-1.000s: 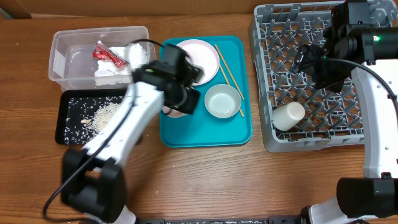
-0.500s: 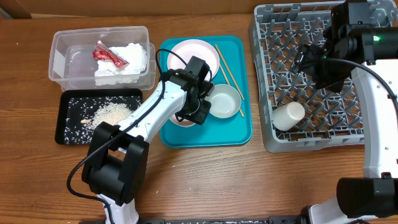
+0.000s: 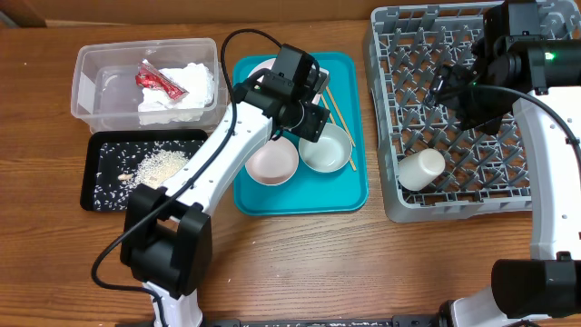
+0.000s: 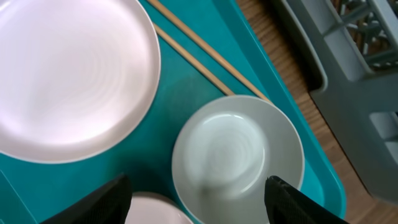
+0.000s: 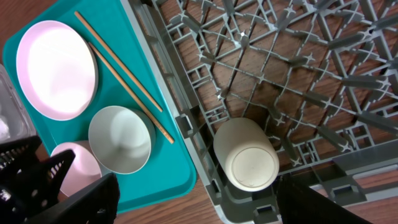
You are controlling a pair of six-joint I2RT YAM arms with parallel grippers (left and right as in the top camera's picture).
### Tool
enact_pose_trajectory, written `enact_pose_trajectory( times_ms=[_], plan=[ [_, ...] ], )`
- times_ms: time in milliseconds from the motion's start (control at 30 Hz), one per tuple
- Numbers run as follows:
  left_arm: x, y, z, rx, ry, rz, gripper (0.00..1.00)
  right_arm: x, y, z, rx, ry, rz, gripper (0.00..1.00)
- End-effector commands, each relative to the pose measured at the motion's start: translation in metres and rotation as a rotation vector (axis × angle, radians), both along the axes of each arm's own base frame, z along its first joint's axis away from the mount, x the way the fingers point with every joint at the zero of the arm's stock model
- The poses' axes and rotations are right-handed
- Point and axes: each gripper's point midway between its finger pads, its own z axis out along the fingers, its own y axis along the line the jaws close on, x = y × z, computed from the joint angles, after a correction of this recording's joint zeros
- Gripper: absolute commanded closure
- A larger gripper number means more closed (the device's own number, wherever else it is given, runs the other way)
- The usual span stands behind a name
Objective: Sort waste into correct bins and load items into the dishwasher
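Left tool [image 4: 196, 186]: jaws wide, empty; you hover over the pale bowl [image 3: 325, 147] on the teal tray [image 3: 272, 202], mid-bench.
Right tool [image 5: 198, 190]: wide, empty, above the dish rack [image 3: 388, 195] at the bench's right edge.
Waiting dishes: pink bowl [image 3: 272, 162], plate [image 4: 68, 74], chopsticks [image 3: 338, 116].
Risk: a rim pinch may slip; a finger could nudge the chopsticks just beside the bowl.

Counter [image 3: 363, 263]: brown wood grain. Tray [image 3: 300, 195]: teal. Plate [image 5: 56, 68], smaller bowl [image 3: 272, 162]: pale pink. Other bowl [image 5: 120, 138]: pale grey-green. Chopsticks [image 5: 118, 61]: tan wood. Rack [image 3: 408, 211]: grey grid. Cup [image 5: 245, 155]: cream. Tub [image 3: 118, 100]: clear; wrapper [image 3: 156, 80] shiny red, napkin [image 3: 195, 82] white. Shallow tray [image 3: 100, 186]: black, speckled with whitish rice [image 3: 162, 165].
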Motion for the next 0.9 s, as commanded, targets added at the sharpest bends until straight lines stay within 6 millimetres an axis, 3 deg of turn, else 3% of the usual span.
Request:
enact_pose_trajectory(
  times_ms=[0,200,333,667,767,867],
  plan=[
    [0.007,0.001,-0.036,0.075,0.023,-0.037,0.31,0.0,0.0,0.013,-0.003,-0.042,0.004,0.17],
    [0.004,0.004,-0.078,0.118,0.103,-0.038,0.39,0.001,0.0,0.013,-0.003,-0.043,0.004,0.17],
    [0.004,0.004,-0.086,0.125,0.115,-0.039,0.53,0.001,0.0,0.013,-0.002,-0.043,0.003,0.17],
    [0.003,-0.009,-0.082,0.059,0.119,-0.066,0.96,0.001,0.0,0.013,-0.002,-0.044,0.004,0.17],
    [0.003,-0.012,-0.078,0.016,0.135,-0.069,0.96,0.0,0.0,0.013,-0.002,-0.041,0.004,0.17],
    [0.012,-0.005,-0.061,-0.028,0.153,-0.011,0.96,0.001,0.0,0.013,-0.002,-0.042,0.004,0.17]
  ],
)
